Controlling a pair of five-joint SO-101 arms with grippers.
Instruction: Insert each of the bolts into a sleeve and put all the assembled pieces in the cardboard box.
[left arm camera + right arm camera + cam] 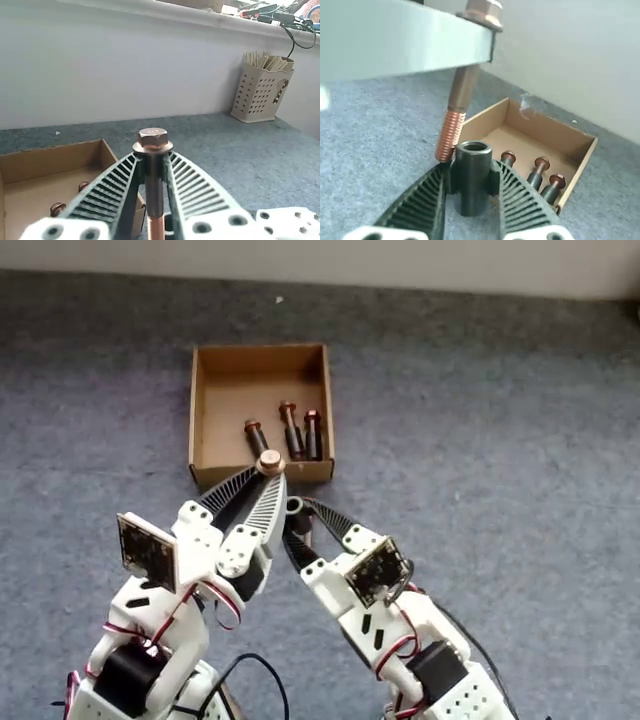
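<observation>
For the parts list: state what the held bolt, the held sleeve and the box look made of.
Copper-coloured flanged hex bolt: metal, probably copper-plated steel; smooth sheen, bright threads.
Dark cylindrical sleeve: likely blackened steel, perhaps plastic; matte, uniform.
Brown open cardboard box: cardboard; dull, folded walls.

Four bolts [269,464], four sleeves [294,506], one box [235,400]

White plastic arms [150,635] carry black servos [125,677], red-and-white cables [226,606] and black ribbed fingers [267,508].

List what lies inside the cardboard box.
Three assembled pieces lie on the cardboard box floor. In the high view, the held bolt covers the near end of one piece.
</observation>
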